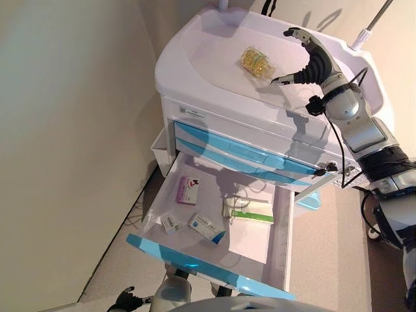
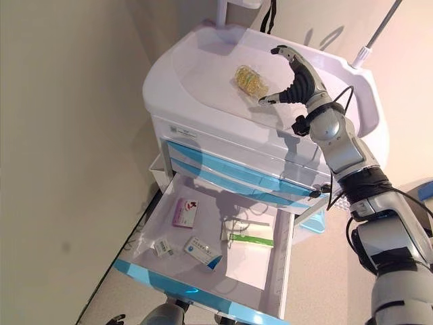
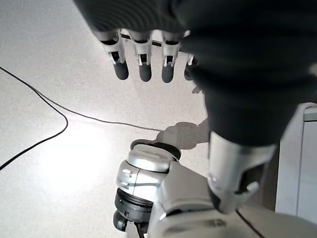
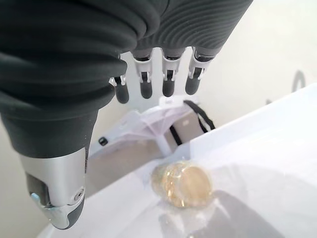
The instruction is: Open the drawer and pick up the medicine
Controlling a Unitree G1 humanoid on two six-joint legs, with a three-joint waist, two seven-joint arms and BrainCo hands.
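Yellow pills are seen closest by the spread, empty right hand; boxes lie in the open drawer.

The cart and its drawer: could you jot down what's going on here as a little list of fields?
Cart: white cart, blue-fronted drawers
Bottom drawer: pulled open
In drawer: pink box, green-striped box, blue-and-white box, a smaller pack
On cart top: yellow medicine pack
Right hand: open, above the top beside the pack, not touching it
Left hand: open, down near the floor, holding nothing
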